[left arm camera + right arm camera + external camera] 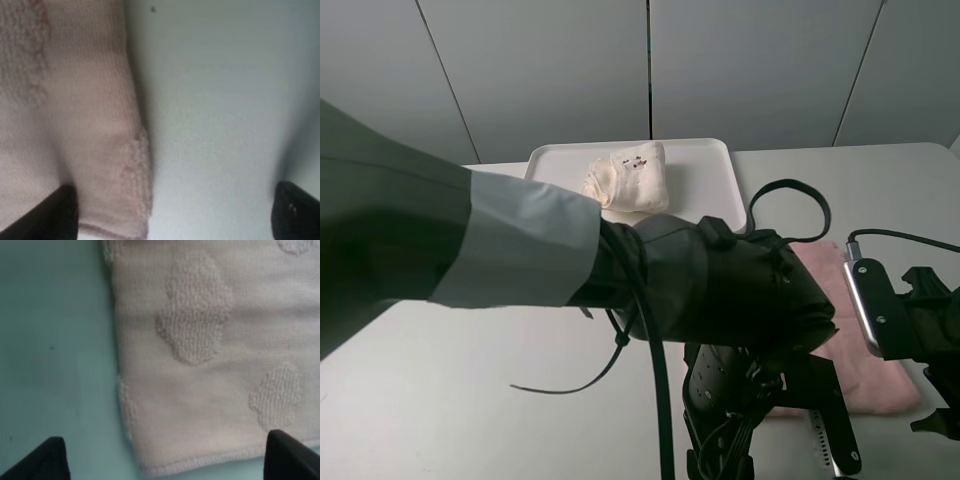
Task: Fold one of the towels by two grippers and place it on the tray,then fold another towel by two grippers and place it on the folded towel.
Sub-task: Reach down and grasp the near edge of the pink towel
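The cream towel (630,175) lies folded on the white tray (705,165) at the back of the table. On the table in front of the tray, to the right, the pink towel (880,385) lies flat, partly hidden by my left arm (740,290). My left gripper (175,215) is open just above the pink towel's (75,115) edge, one fingertip (55,215) over cloth, the other over bare table. My right gripper (165,460) is open close above a corner of the pink towel (210,355). Neither gripper holds anything.
The left arm's grey sleeve (450,230) reaches across the exterior high view and hides much of the table. A black cable (790,200) loops above the pink towel. The right arm (920,330) stands at the pink towel's right side.
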Tool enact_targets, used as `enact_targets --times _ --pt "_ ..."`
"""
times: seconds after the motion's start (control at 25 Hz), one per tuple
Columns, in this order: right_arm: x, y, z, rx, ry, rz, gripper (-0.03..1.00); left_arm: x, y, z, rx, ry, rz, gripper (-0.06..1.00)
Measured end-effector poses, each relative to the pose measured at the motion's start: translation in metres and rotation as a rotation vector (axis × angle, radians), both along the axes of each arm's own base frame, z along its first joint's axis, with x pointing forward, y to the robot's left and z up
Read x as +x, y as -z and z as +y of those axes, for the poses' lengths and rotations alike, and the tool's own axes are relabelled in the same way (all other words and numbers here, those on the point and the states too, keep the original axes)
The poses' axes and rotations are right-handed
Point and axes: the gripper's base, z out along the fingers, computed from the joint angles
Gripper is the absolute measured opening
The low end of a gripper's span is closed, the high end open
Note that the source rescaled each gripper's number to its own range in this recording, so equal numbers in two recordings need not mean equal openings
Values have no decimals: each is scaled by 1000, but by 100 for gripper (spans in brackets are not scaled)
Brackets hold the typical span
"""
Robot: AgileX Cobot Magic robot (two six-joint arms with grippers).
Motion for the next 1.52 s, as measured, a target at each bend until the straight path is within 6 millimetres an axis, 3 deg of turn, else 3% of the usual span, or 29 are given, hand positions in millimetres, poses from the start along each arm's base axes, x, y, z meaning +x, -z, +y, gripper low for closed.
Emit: enact_targets --times 0.28,0.52,1.52 --pt "-20 13 -3 -14 -29 71 84 0 0 0 0 -1 1 99" --pt "-16 13 -3 -7 -31 17 84 0 0 0 0 -1 1 99" --pt "-9 34 -6 -71 -50 84 84 0 0 1 11 -3 5 99"
